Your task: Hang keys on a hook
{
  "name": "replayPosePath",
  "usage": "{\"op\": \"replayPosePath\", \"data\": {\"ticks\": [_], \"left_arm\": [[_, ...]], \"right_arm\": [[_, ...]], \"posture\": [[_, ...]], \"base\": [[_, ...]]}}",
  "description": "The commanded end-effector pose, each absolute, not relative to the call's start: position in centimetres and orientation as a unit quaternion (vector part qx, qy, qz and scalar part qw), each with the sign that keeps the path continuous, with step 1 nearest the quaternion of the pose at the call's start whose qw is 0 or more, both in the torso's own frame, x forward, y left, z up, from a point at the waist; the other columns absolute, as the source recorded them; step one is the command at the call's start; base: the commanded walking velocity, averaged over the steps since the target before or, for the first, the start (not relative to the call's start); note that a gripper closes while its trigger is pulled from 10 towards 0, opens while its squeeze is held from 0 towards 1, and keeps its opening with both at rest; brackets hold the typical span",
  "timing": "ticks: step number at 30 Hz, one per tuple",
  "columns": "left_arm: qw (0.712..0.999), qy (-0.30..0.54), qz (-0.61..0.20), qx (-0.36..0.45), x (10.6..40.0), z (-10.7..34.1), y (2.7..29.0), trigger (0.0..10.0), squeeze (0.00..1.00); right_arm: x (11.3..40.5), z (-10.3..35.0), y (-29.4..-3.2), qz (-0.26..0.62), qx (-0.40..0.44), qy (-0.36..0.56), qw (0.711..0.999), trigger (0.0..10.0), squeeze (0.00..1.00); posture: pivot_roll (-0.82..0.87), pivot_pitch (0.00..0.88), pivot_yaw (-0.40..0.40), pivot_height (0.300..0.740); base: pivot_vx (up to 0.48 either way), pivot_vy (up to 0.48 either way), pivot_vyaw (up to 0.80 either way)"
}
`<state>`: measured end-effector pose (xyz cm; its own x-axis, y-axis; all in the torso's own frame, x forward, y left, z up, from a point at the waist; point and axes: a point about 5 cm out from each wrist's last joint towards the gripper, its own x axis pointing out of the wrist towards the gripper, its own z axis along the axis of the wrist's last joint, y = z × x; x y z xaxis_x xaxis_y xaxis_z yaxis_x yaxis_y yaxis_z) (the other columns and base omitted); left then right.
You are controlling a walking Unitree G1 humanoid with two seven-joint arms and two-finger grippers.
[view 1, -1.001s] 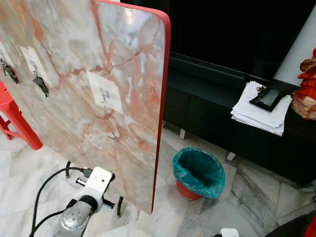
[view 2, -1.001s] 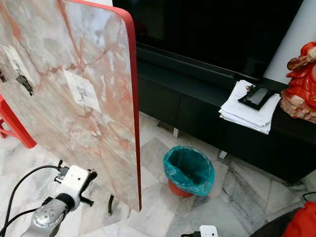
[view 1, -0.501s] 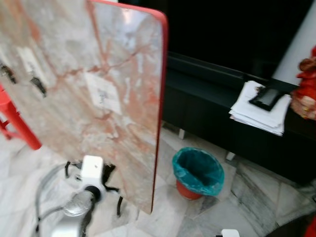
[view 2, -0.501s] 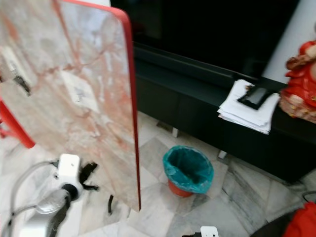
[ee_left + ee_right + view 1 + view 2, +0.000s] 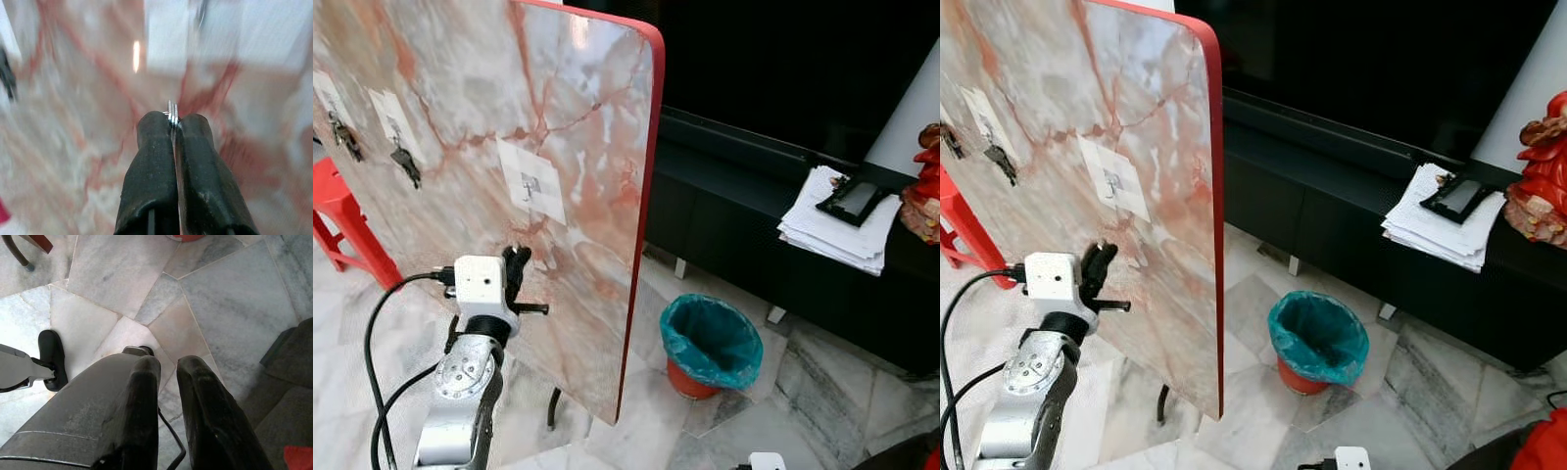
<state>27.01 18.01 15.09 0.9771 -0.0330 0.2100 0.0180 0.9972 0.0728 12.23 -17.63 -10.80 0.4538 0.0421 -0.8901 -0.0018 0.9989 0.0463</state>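
A marble-patterned board (image 5: 587, 147) with a red edge stands upright on my left. It carries white hook plates. One hook (image 5: 530, 185) is bare, and two further left each hold dark keys (image 5: 408, 167). My left gripper (image 5: 517, 262) is raised in front of the board, below the bare hook. In the left wrist view its fingers (image 5: 151, 161) are shut on a thin metal key ring (image 5: 172, 110), with the blurred board close ahead. My right gripper (image 5: 167, 363) hangs idle over the floor with a narrow gap between its fingers and nothing in it.
A red bin with a teal liner (image 5: 710, 343) sits on the marble floor right of the board. A black low cabinet (image 5: 734, 211) behind carries a paper stack (image 5: 837, 230) and a red figurine (image 5: 928, 186). A red stool (image 5: 337, 211) stands far left.
My left arm has lifted from low near the floor up to the board's face, below the bare hook. The camera shifted slightly.
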Motion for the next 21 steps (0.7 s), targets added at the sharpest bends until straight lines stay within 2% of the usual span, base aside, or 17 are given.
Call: {"op": "replayPosePath", "data": {"ticks": [1,12,21], "left_arm": [[0.99,-0.133,-0.025,0.049,27.0,16.1,17.3,10.0,0.0],[0.977,-0.178,-0.05,0.103,27.2,17.4,16.0,10.0,0.0],[0.972,-0.204,-0.045,0.112,27.8,18.6,15.9,10.0,0.0]], "right_arm": [[11.6,-11.0,-17.8,0.011,0.018,0.533,0.846,10.0,0.0],[11.6,-11.0,-17.7,0.011,0.018,0.533,0.846,10.0,0.0],[11.6,-11.0,-17.7,0.011,0.018,0.533,0.846,10.0,0.0]], "posture": [[-0.04,0.024,-0.052,0.74],[-0.04,0.024,-0.052,0.74],[-0.05,0.028,-0.053,0.74]], "base": [[0.0,0.0,0.0],[0.0,0.0,0.0],[0.0,0.0,0.0]]}}
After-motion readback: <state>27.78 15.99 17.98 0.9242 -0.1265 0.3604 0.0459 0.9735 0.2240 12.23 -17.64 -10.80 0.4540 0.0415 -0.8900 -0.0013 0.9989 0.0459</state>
